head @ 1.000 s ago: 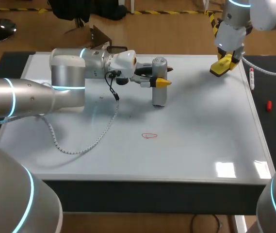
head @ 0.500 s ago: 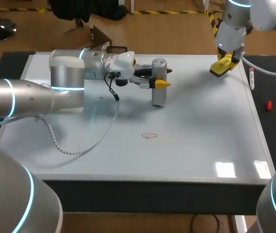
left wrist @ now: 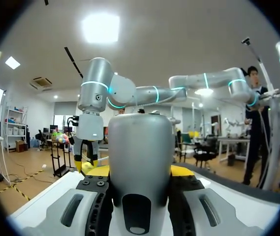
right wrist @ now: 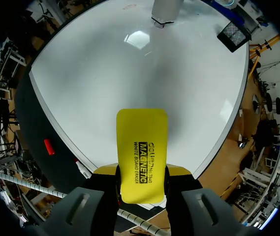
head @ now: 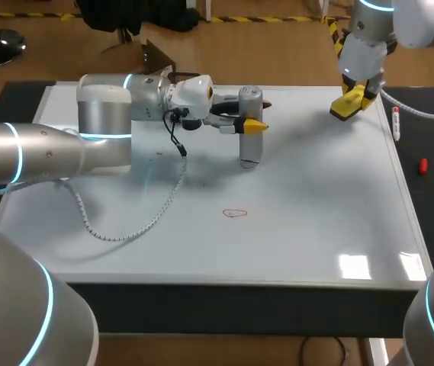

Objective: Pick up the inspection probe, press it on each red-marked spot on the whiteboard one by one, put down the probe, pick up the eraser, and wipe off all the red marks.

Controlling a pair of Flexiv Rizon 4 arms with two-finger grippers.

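The grey cylindrical probe [head: 249,126] stands upright over the far middle of the whiteboard [head: 316,198], and my left gripper [head: 247,124] is shut on it from the side. In the left wrist view the probe [left wrist: 140,147] fills the space between the yellow tips of the left gripper [left wrist: 140,172]. My right gripper [head: 352,102] hangs above the board's far right corner, shut on the yellow eraser [head: 346,106]. The eraser [right wrist: 142,147] sticks out ahead of the right gripper [right wrist: 142,171]. One small red mark [head: 235,213] lies near the board's middle.
A coiled white cable [head: 136,226] from my left arm trails over the left half of the board. A marker [head: 396,122] lies just beside the board's right rim, and a red cap [head: 423,165] on the dark mat beside it.
My left gripper has shifted slightly up with the probe in it. The right arm has kept still.
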